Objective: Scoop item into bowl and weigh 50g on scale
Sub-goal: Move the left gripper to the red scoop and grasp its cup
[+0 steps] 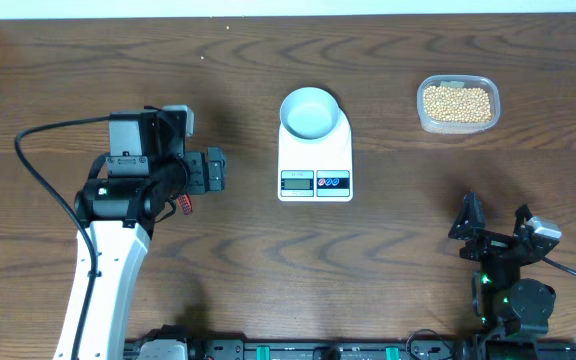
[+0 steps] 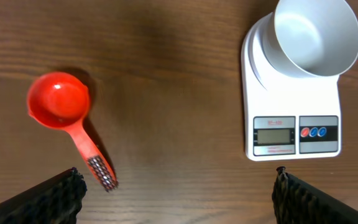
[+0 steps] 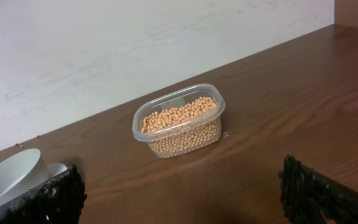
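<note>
Tan-yellow beans fill a clear plastic tub at the back right. The pale bowl stands empty on the far half of the white scale. A red scoop lies on the table left of the scale. From overhead only its handle tip shows under the arm. My left gripper hangs open over the table between scoop and scale, holding nothing. Near the front right edge my right gripper is open and empty, facing the tub.
The clear tub sits close to the table's back edge, with a white wall behind it. A black cable loops left of the left arm.
</note>
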Controlling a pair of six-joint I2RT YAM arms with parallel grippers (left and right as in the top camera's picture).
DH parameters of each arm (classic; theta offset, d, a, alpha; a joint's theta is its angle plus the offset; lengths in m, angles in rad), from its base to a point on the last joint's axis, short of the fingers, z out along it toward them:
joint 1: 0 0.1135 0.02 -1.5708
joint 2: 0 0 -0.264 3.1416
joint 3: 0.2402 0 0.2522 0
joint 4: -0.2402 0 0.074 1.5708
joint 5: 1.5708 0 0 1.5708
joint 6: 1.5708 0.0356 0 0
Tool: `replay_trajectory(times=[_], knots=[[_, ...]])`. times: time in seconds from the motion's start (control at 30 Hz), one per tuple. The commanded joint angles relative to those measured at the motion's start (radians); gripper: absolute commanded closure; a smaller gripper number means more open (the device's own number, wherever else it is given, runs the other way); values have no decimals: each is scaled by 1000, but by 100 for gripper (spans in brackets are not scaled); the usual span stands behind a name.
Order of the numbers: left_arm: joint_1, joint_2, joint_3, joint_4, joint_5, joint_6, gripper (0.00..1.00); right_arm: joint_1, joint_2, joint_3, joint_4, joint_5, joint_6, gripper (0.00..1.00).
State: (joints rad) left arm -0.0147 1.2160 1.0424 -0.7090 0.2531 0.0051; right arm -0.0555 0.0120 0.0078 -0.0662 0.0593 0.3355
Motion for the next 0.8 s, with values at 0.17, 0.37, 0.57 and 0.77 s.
replay_trajectory(times=[0.17, 0.37, 0.57, 0.77], knots=[[5, -2, 18, -27, 50, -41, 2, 3, -6, -3, -2, 1, -11, 1], [5, -2, 18, -9, 49, -41, 2, 3, -6, -3, -2, 1, -11, 1], [27, 13, 18, 22, -118, -113, 0, 3, -6, -3, -2, 1, -11, 1], [88, 71, 18, 87, -239, -210, 13, 3, -6, -3, -2, 1, -11, 1]])
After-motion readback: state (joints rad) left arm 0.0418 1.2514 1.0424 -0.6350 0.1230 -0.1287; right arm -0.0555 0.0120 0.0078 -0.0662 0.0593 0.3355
